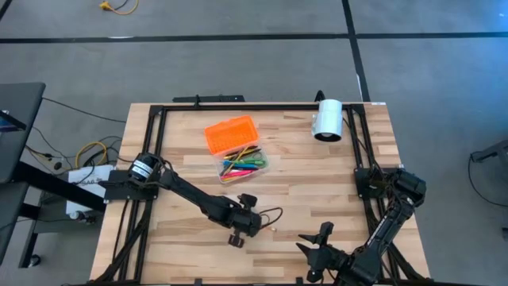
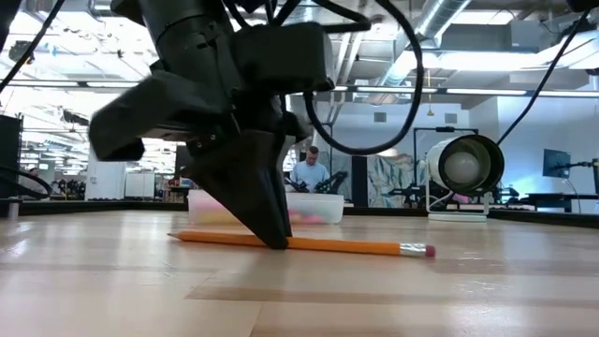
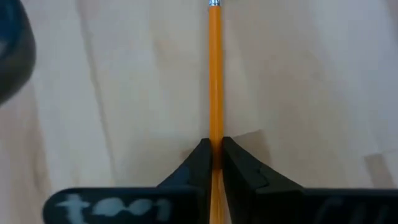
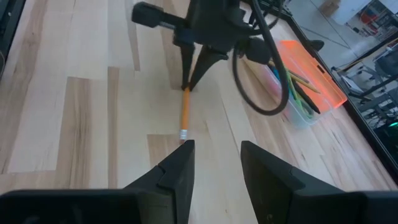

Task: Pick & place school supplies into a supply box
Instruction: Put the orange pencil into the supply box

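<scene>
The left gripper (image 1: 238,236) is clamped on a thin orange-yellow pencil (image 2: 346,246) lying flat on the pale wood table (image 1: 317,191), seemingly the last loose item. The clear-based supply box (image 1: 246,164), its ribbed orange lid (image 1: 231,133) open, already holds coloured pens. The right gripper (image 1: 312,256) waits near the table's front edge, fingers apart.

2 matte black jointed arms, looping black cables, tapered wedge-shaped fingers (image 3: 200,163), silver-capped left base joint
</scene>
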